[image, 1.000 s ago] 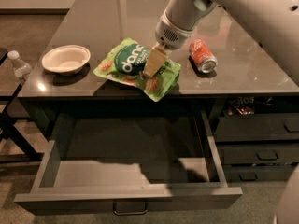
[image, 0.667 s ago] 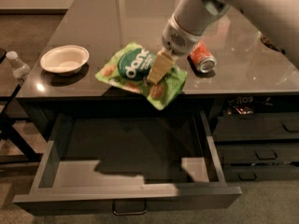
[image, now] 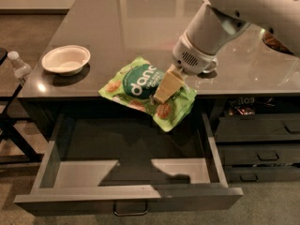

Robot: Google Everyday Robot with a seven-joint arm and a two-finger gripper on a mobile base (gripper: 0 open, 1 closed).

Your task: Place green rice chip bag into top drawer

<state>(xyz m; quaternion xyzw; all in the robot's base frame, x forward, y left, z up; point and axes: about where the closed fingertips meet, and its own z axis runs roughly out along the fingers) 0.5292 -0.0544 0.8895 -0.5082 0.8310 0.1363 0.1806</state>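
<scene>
The pincer (image: pixel 163 93) clasps the green rice chip bag (image: pixel 136 81) by its right side above the open top drawer (image: pixel 126 198).

Dim light; glare lies on the tabletop (image: pixel 140 22) beyond the gripper (image: pixel 168 86), which clamps the green rice chip bag (image: pixel 136 78); shadow falls below it.

End effector (image: pixel 162 93) grips bag (image: pixel 135 81), apparently above top drawer (image: pixel 126 198).

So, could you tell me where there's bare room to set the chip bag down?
The floor of the top drawer is bare from wall to wall. Crowded only above its back edge, where the gripper holds the green rice chip bag.
</scene>
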